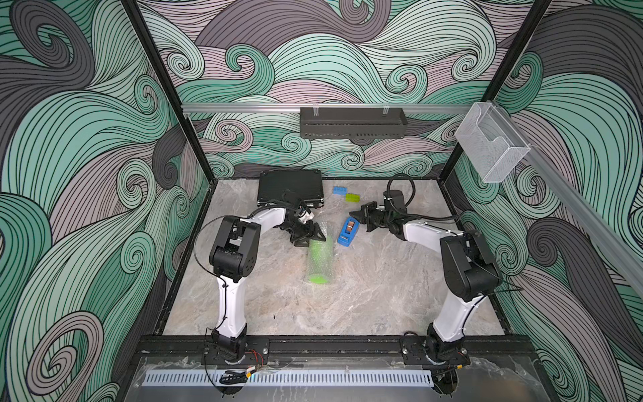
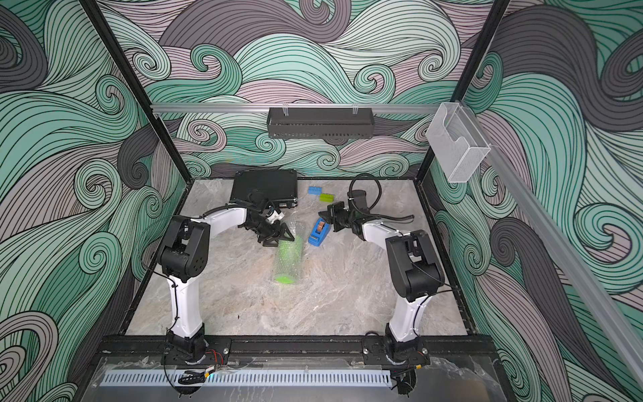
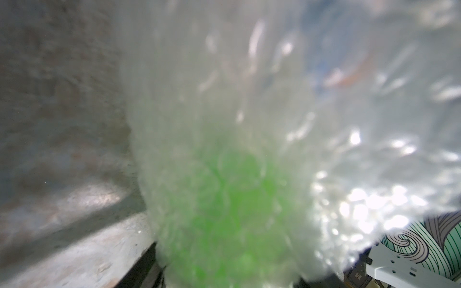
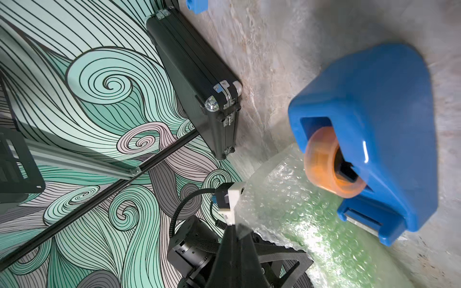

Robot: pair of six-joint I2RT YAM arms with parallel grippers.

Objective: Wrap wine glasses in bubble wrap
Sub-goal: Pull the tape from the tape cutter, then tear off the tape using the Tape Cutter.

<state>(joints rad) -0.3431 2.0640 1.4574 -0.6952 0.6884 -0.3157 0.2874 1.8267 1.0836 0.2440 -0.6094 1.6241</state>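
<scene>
Left wrist view: bubble wrap (image 3: 274, 112) rolled round the goblet (image 3: 232, 212); your left gripper (image 1: 312, 238) clamps it, likely against unrolling; right gripper (image 1: 354, 213) closed beside the tape dispenser (image 1: 348, 232)

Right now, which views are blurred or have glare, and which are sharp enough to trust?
Left wrist view: the bubble wrap sits too close, fully out of focus, with white glare spots; the goblet is only a green smear. Right wrist view: the black case is sharp, the tape dispenser slightly soft. Both top views: evenly lit and in focus, no strong shadows.
</scene>
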